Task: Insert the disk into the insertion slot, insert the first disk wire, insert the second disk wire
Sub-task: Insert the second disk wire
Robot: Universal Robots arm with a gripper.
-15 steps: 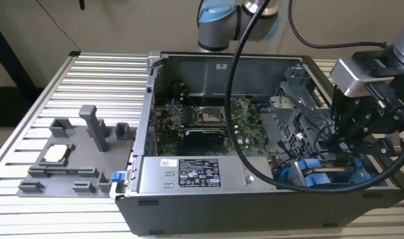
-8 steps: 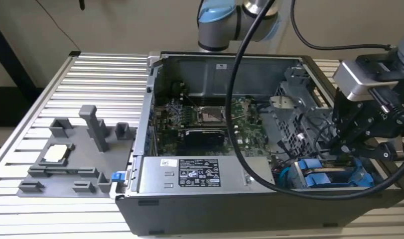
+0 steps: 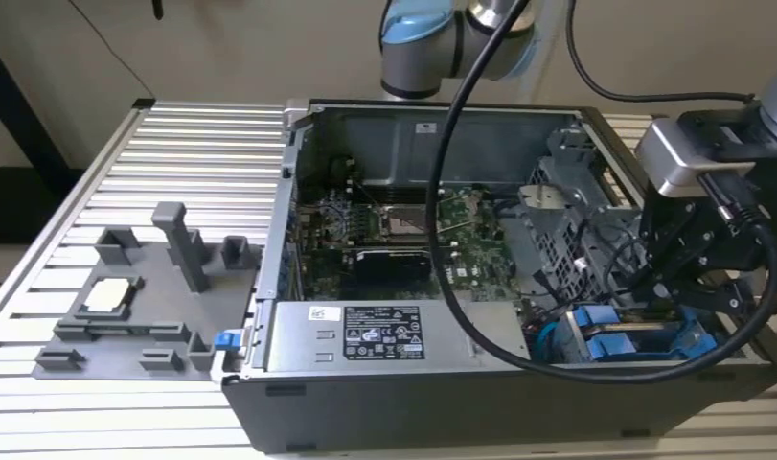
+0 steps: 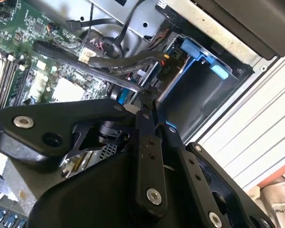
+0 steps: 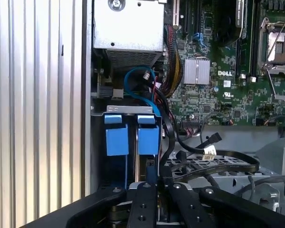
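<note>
Your black gripper [image 3: 675,287] hovers over the blue-framed silver disk [image 3: 618,337] seated in the grey sheet-metal insertion slot [image 5: 97,161]; its fingers are nearly closed.

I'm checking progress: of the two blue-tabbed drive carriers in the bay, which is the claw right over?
The blue carrier nearer the motherboard; the claw lines up with it, while the other carrier sits beside the case wall.

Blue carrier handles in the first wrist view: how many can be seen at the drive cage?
2. The blue handles stand side by side at the mouth of the grey drive cage: one handle nearer the ribbed table, the other handle nearer the motherboard. More may be hidden behind the hand.
</note>
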